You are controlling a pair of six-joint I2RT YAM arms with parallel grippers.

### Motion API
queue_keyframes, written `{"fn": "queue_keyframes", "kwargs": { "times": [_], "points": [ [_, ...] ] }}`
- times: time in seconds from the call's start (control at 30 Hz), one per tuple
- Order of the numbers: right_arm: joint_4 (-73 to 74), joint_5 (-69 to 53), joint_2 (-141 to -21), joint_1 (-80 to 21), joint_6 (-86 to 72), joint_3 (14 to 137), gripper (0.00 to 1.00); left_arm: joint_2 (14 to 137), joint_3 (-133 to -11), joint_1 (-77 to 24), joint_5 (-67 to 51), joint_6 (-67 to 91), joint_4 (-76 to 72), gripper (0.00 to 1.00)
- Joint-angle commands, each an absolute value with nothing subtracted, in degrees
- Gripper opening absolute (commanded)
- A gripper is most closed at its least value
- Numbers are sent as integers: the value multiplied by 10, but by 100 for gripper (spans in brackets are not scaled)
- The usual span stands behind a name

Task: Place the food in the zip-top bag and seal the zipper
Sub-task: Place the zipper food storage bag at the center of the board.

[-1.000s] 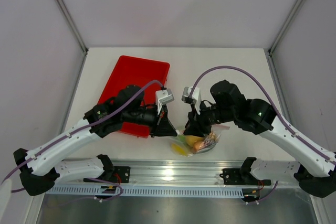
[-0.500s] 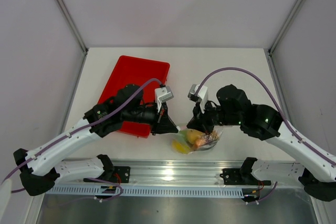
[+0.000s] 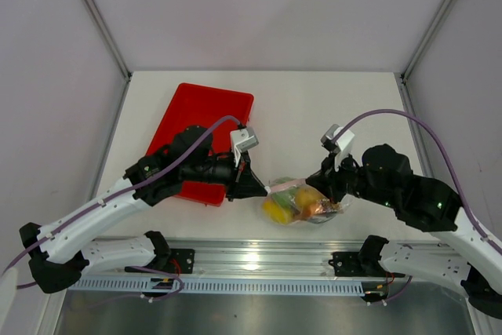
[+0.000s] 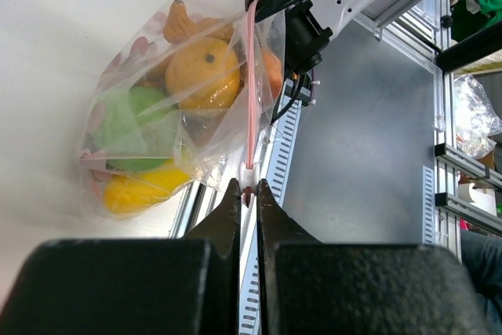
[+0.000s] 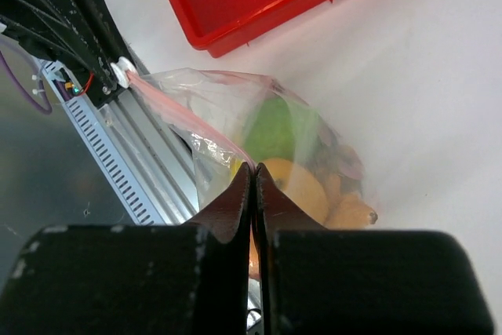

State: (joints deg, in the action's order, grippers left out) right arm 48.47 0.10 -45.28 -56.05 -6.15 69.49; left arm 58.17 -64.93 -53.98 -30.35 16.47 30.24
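Two robot arms share one white table (image 3: 329, 107): one left arm (image 3: 94, 211) and one right arm (image 3: 416, 198). Each carries one gripper, so two in all, the left gripper (image 3: 263, 187) and the right gripper (image 3: 315, 186). One red tray (image 3: 208, 103). One clear zip-top bag (image 4: 205, 154) with one pink zipper (image 4: 251, 76). Inside the bag are one orange fruit (image 4: 202, 72), one green lime (image 4: 133, 127), one yellow mango (image 4: 145, 191) and one beige-brown piece (image 4: 184, 25); other small bits are too hidden to count
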Motion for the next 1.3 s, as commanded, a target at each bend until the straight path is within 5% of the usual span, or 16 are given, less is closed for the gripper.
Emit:
{"fn": "queue_keyframes", "kwargs": {
  "times": [0.0, 0.17, 0.33, 0.47, 0.83, 1.27],
  "points": [
    [483, 44, -433, -555, -82, 693, 0, 560, -655, -541, -315, 163, 326, 1],
    [462, 9, -421, -558, -101, 683, 0, 560, -654, -541, -302, 170, 319, 9],
    [459, 16, -423, -558, -100, 707, 0, 548, -656, -541, -272, 178, 314, 67],
    [453, 74, -452, -556, -70, 720, 0, 527, -651, -541, -263, 172, 301, 97],
    [380, 25, -607, -326, 19, 839, 0, 476, -629, -541, -193, 184, 315, 99],
    [459, 183, -726, -133, 95, 992, 0, 475, -602, -541, -238, 165, 308, 99]
  ]
}}
